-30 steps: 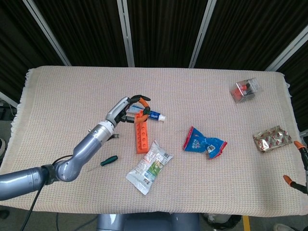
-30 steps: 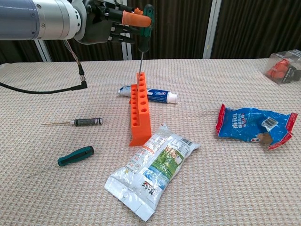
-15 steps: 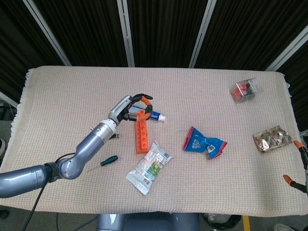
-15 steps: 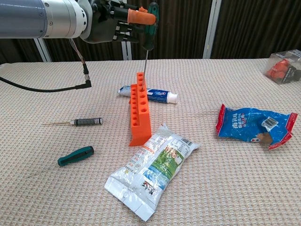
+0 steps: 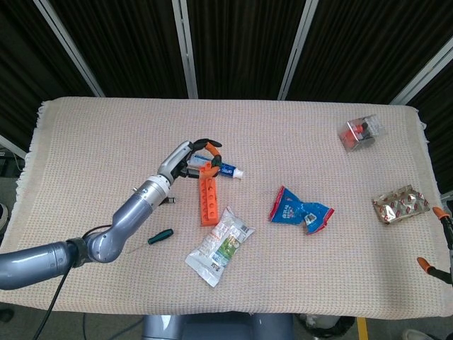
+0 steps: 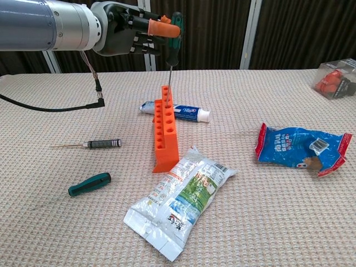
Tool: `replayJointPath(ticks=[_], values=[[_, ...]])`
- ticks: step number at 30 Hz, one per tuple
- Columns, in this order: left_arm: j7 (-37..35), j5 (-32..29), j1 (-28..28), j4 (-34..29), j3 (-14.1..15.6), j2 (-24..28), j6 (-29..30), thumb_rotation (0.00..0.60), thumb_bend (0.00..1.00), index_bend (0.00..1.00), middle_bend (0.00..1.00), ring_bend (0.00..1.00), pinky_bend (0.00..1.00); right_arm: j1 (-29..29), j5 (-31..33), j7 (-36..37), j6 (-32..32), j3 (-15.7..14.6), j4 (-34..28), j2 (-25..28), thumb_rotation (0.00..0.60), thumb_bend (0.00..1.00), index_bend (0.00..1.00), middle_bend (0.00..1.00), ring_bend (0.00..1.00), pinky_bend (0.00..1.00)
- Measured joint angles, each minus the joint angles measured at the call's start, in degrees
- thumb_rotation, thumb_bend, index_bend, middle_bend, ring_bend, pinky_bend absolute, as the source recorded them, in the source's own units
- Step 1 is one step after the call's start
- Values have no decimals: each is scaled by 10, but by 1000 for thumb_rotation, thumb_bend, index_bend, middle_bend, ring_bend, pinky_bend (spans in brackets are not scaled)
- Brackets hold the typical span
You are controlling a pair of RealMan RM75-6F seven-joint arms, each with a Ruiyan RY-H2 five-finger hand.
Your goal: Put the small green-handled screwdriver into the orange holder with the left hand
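Observation:
My left hand (image 6: 125, 34) (image 5: 187, 160) pinches the small green-handled screwdriver (image 6: 173, 40) by its handle and holds it nearly upright above the table. Its thin shaft points down to the far end of the orange holder (image 6: 164, 130) (image 5: 207, 198). Whether the tip sits inside a hole I cannot tell. The holder is a sloped orange block with two rows of holes, lying mid-left on the cloth. Of my right hand (image 5: 440, 241) only orange fingertips show at the right edge, spread apart with nothing between them.
Another green-handled screwdriver (image 6: 89, 184) and a thin black-handled one (image 6: 103, 144) lie left of the holder. A toothpaste tube (image 6: 179, 113) lies behind it and a white snack pack (image 6: 181, 201) in front. A blue bag (image 6: 300, 147), a clear box (image 6: 336, 78) and a foil pack (image 5: 402, 203) lie to the right.
My left hand shifted a little right with the screwdriver, then came back left and lower. The shaft's tip stayed by the holder's far end throughout.

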Motion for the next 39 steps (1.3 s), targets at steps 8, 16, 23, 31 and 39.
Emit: replayJointPath(ticks=[8,16,23,31,39], values=[[4,17,4,5,15,-6,-1,600,413,606,172,0,5,0,0,-2,0,0,-1,0,600,0,108,0,0,0],[16,57,14,10,34,-17,16,600,413,605,167,0,4,-1,1,-1,0,-1,-1,0,600,0,108,0,0,0],[9,93,29,23,42,-33,29,600,413,603,166,0,0,-2,2,-1,1,0,-2,1,600,0,109,0,0,0],[-1,124,43,46,53,-57,41,600,406,586,158,0,0,0,4,-1,-2,1,0,0,600,0,108,0,0,0],[-1,145,51,67,62,-78,52,600,368,559,145,0,0,0,5,-1,-3,1,0,0,600,0,109,1,0,0]])
